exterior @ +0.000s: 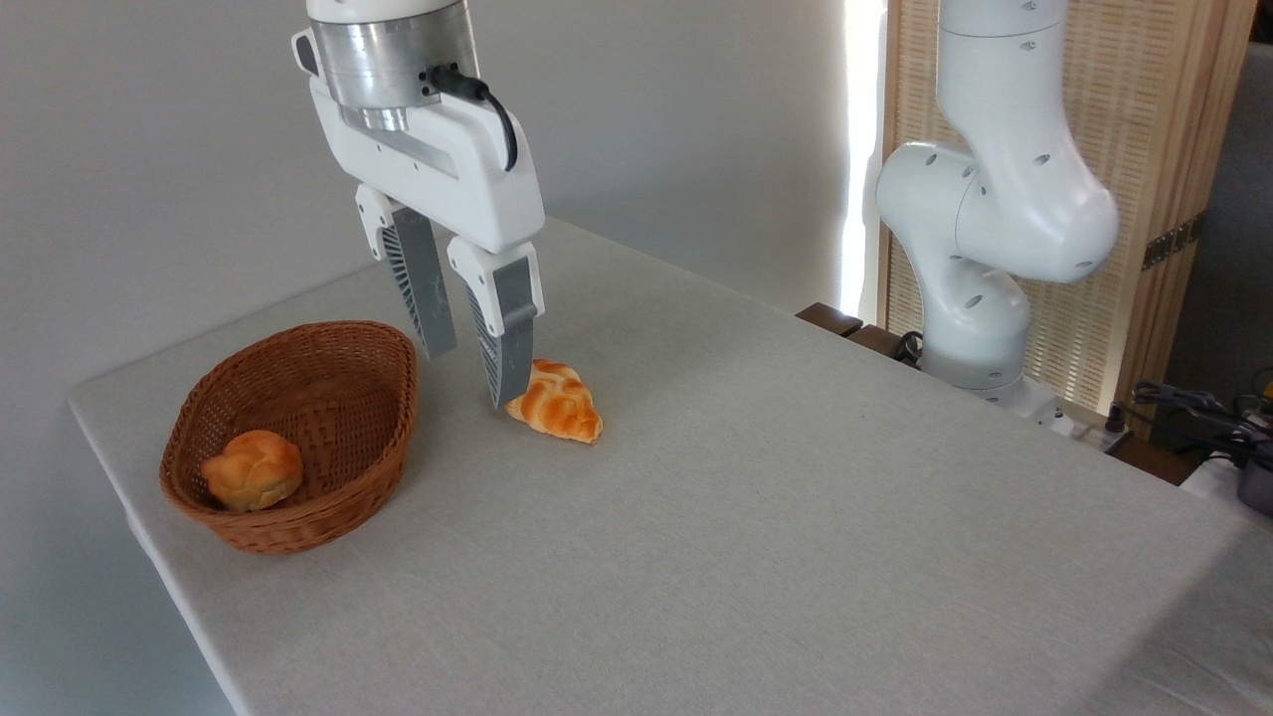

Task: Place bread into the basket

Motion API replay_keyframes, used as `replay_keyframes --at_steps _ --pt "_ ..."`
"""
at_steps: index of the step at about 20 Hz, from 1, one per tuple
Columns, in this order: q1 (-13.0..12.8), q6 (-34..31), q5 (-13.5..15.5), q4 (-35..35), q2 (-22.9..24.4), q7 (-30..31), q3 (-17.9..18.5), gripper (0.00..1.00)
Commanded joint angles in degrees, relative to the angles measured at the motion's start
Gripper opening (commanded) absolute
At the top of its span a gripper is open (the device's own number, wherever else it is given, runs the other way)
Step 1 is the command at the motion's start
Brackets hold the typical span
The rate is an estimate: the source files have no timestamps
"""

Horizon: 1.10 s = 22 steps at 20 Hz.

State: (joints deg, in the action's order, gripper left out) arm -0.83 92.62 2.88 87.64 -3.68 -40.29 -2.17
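We judge the placing step not yet done: only the bun (pixel 253 468) lies inside the basket (pixel 388 418), our gripper (pixel 474 376) hangs empty, fingers fully parted, just right of it, with the striped pastry still to grasp.

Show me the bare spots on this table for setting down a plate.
Bare table runs from the striped pastry right to the robot base, and along the near edge below the basket. Crowded: far left, where the basket holding the bun, the open gripper and pastry cluster.
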Motion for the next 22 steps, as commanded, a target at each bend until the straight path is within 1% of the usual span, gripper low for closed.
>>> replay_keyframes --at_steps 1,5,8,10,11,22 --pt "-0.5 -1.4 0.8 1.5 1.7 0.1 0.3 1.00" --pt "-0.5 -1.0 0.7 3.6 2.6 0.0 0.3 1.00" --pt "-0.5 -0.9 0.5 3.7 2.6 0.0 0.3 1.00" --pt "-0.5 -0.9 -1.1 3.7 2.7 -0.1 0.2 1.00" --pt "-0.5 -0.9 -1.3 3.7 2.7 -0.1 0.2 1.00" --pt "-0.4 -0.3 -1.3 4.0 3.2 -0.8 0.3 1.00"
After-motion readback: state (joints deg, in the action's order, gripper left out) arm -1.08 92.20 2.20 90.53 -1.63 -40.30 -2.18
